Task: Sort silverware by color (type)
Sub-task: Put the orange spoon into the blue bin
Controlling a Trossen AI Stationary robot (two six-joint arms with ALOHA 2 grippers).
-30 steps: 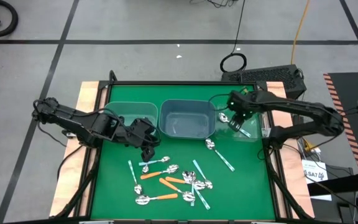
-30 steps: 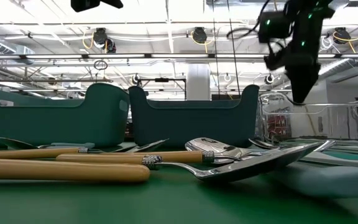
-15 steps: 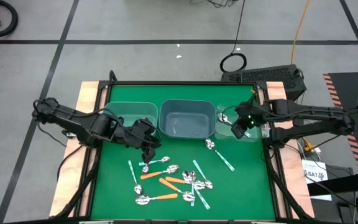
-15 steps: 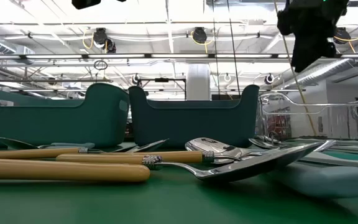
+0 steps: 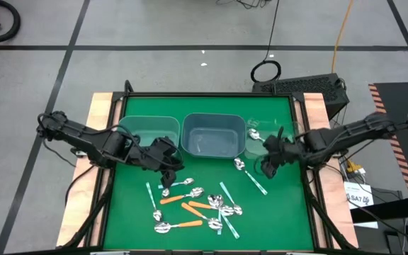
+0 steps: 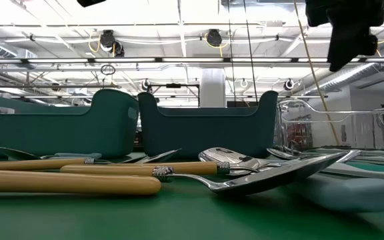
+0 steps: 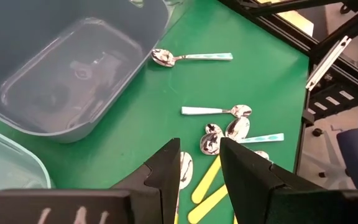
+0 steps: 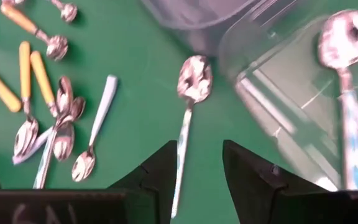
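Right gripper (image 8: 191, 171) hovering empty above the green mat (image 5: 282, 212), dark fingers apart with a clear gap between them, just beside the clear bin (image 5: 278, 145) at the table's right rear. Straight ahead of those fingers, one light-blue-handled spoon (image 8: 190, 118) lying alone on the mat, shiny bowl toward the bins, thin handle running back toward the gripper, long axis roughly in line with the gap. Inside the clear bin, one pale-handled spoon (image 8: 345, 74) already resting. Probably the next pick, judged by nearness: right arm closer to this lone spoon than left. Left gripper (image 7: 199, 168) likewise empty, fingers parted, poised over the near edge of the spoon pile (image 5: 197, 209) at mat centre front, beside the teal bin (image 5: 147, 126). Pile a loose tangle of polished metal bowls with slim smooth plastic handles, orange, light blue and teal-green, several crossing. Middle blue-grey bin (image 5: 213, 120) translucent, rounded corners, nothing visible inside.
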